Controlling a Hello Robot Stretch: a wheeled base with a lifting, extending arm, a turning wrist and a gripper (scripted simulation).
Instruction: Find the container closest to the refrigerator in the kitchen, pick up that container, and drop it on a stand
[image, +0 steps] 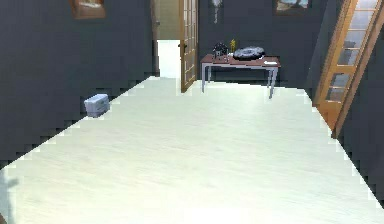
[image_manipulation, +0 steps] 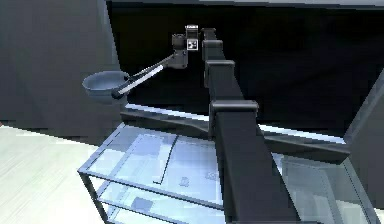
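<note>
Bowl in gripper, clear of stand

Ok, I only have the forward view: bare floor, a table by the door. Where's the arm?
Observer: In the arm side view the arm reaches out, with the gripper at its far end.
Operator: Holding anything?
Observer: Yes, a grey-blue bowl hangs at the fingers, clear of every surface.
Operator: What's below?
Observer: A metal stand with glass shelves, under the arm. I cannot tell whether the bowl is over it.
</note>
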